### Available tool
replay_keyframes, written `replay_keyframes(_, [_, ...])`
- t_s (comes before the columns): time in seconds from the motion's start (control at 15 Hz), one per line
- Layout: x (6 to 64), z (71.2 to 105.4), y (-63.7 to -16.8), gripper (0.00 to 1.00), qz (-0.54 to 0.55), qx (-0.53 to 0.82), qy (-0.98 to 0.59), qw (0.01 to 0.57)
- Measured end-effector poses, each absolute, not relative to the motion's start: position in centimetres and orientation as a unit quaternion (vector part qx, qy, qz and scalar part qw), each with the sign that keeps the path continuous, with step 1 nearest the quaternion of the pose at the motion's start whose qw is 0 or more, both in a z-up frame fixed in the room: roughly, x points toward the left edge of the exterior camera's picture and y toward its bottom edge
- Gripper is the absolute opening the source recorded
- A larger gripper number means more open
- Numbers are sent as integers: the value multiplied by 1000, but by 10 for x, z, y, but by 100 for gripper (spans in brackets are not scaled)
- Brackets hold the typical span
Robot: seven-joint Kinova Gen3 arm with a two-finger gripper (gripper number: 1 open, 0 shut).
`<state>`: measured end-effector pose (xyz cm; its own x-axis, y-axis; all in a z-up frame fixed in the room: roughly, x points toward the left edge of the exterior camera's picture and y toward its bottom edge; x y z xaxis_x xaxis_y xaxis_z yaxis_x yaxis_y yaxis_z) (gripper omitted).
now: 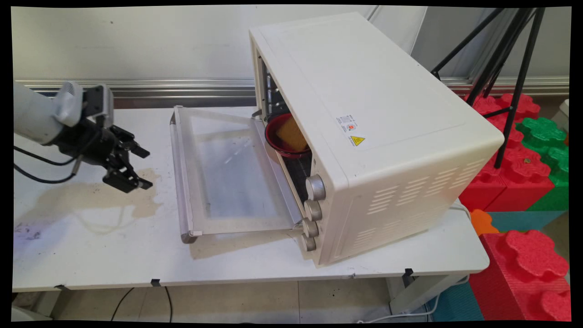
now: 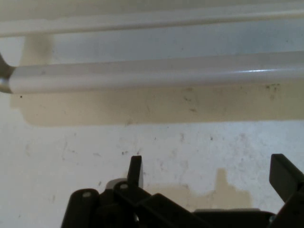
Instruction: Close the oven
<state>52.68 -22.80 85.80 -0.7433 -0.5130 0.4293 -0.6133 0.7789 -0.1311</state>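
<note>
I see a white surface [image 1: 91, 259] with my arm's pale brownish shadow near its left edge, set against a grey-white wall with a metal rail along it. Past the surface's right edge sit red and green foam blocks [image 1: 524, 155] on the floor, and the black legs of a tripod [image 1: 510, 59] stand over them.

A cream-white toaster oven [image 1: 387, 136] with 4 round knobs takes up the right half of the surface. Its glass door [image 1: 227, 177] lies folded down flat toward the left, and inside I can make out a dark red bowl [image 1: 287, 136] holding something yellow-orange.

My black two-finger pincer [image 1: 134, 167] hangs above its own shadow near the left edge, released, empty, just beside the door's handle bar [image 1: 177, 173] but apart from it.

The hand view gives me what the main view cannot: the handle bar [image 2: 156, 73] close up, pale and glossy, running across the picture with its shadow beneath, and both fingers [image 2: 135, 170] spread wide below it. It shows nothing of the oven's inside.
</note>
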Motion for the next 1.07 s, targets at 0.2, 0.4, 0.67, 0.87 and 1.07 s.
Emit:
replay_keyframes(0.2, [522,842,-234,100,132,305,-925,187])
replay_keyframes(0.4, [517,830,-238,0,132,305,-925,187])
replay_keyframes(0.67, [507,817,-245,0,137,305,-922,194])
replay_keyframes(0.87, [499,812,-249,0,140,304,-919,207])
replay_keyframes(1.07, [492,809,-252,0,142,303,-917,219])
